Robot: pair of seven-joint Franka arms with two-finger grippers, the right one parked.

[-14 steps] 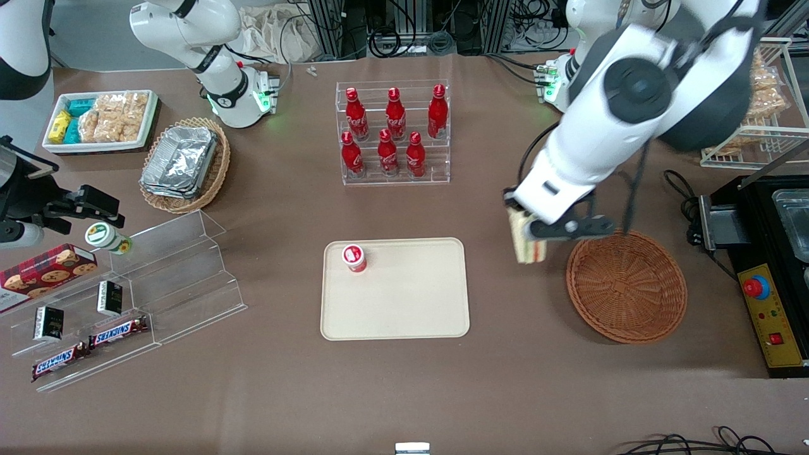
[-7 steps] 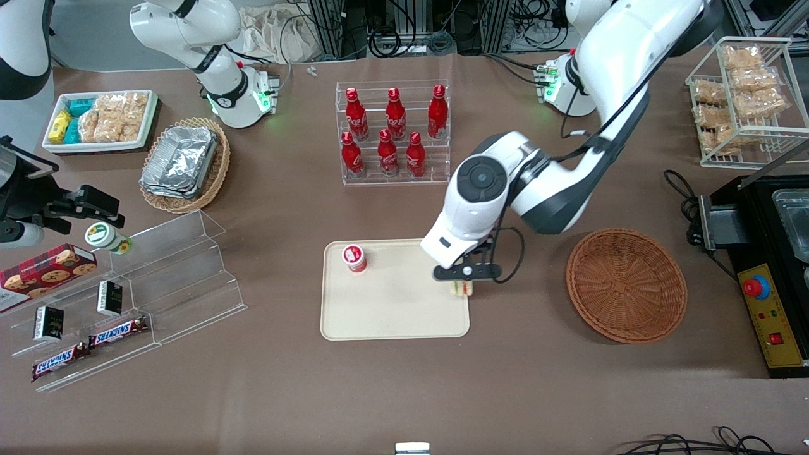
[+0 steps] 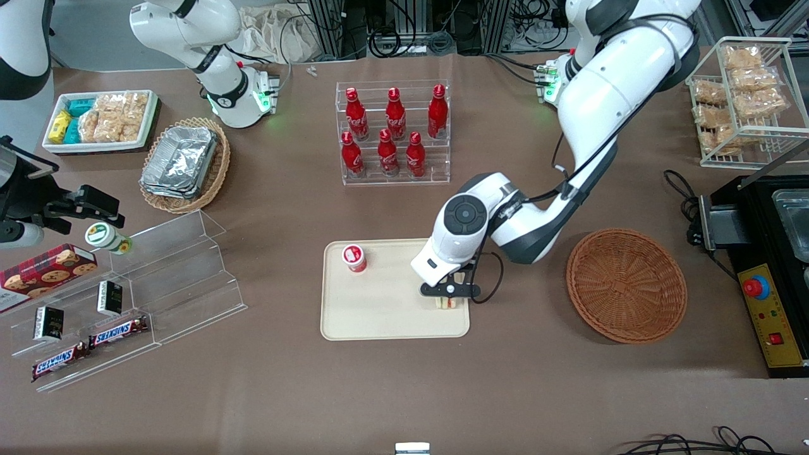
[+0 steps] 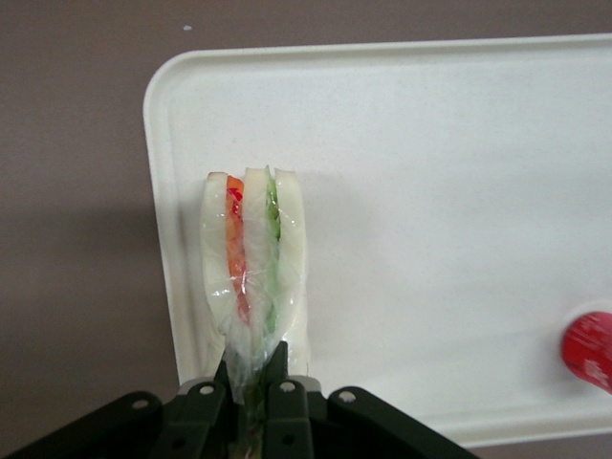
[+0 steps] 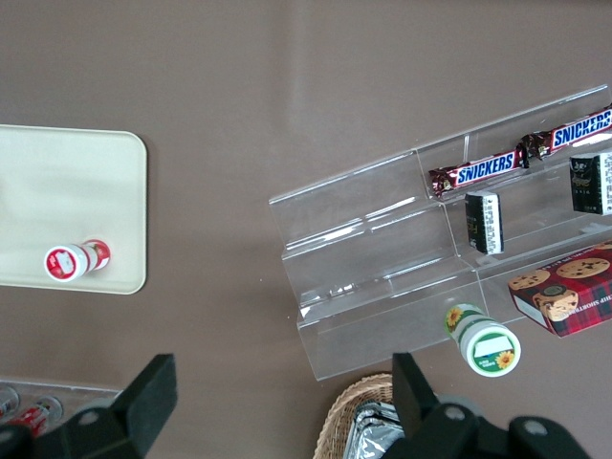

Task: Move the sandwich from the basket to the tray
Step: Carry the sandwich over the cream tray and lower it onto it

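Brown tabletop, cluttered. Gripper (image 4: 251, 387) low over tray (image 3: 379, 316), at the edge nearest the basket (image 3: 626, 284), jaws pinching sandwich (image 4: 253, 273) by its wrap seam. Sandwich upright over tray surface. Likely light, soft, squashable, wrap slippery; hold gently at the seam.

Left arm (image 3: 607, 82): glossy white shells, dark grey joint rings | black cable along forearm | gripper (image 4: 251, 406): black body, silver screws, black fingers (image 4: 283, 402)
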